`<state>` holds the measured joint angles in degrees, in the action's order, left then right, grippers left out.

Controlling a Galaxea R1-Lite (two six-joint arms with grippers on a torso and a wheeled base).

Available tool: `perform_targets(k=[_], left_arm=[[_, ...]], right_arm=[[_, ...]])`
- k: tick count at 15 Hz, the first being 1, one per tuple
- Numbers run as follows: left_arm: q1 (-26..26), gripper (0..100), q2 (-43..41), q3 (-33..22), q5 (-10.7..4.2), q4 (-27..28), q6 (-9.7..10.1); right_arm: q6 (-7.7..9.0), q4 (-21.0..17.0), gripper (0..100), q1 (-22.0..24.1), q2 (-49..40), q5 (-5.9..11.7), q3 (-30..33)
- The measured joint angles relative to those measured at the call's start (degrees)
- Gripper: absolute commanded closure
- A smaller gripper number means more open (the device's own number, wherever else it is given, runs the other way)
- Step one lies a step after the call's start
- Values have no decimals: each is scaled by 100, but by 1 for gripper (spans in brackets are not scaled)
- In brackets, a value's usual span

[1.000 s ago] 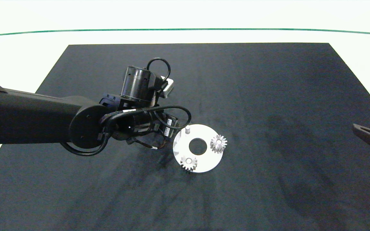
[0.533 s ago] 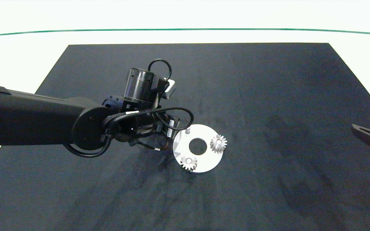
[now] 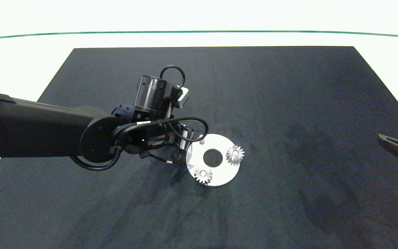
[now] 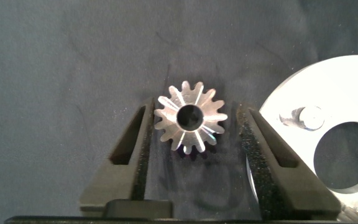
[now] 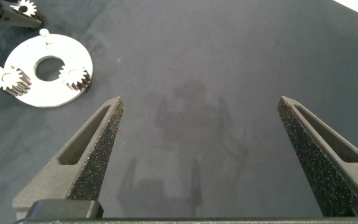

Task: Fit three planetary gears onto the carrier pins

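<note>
A silvery planetary gear (image 4: 190, 124) sits between the fingers of my left gripper (image 4: 192, 111), which is closing on it just beside the white disc (image 4: 347, 81). The free carrier pin (image 4: 309, 117) stands upright on the disc close to the gear. In the head view the left wrist hides this gear, and a cable half covers the free pin. Two more planetary gears (image 3: 235, 154) (image 3: 202, 175) sit on their pins on the disc (image 3: 219, 173). My right gripper (image 5: 199, 102) is open and holds nothing, at the mat's right edge (image 3: 397, 147).
A black mat (image 3: 288, 103) covers the white table, with bare mat all around the disc. A green line (image 3: 199, 31) runs along the table's far side. The left arm (image 3: 47, 128) reaches in across the mat's left half.
The left arm has shifted slightly right, toward the disc, with its fingers closing on the gear. Its cable now covers part of the free pin. The right arm has stayed put.
</note>
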<state>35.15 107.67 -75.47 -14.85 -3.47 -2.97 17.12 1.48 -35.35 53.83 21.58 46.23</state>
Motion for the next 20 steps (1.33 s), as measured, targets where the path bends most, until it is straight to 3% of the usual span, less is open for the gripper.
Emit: perform_targets(k=[15,20], left_arm=[[-43,83,-72,-40,5,15,-27],[276,92,-436,45,-6,39,-96]], right_arm=[[0,0,0,0,5,0,0],[0,0,0,-4,2,0,0]])
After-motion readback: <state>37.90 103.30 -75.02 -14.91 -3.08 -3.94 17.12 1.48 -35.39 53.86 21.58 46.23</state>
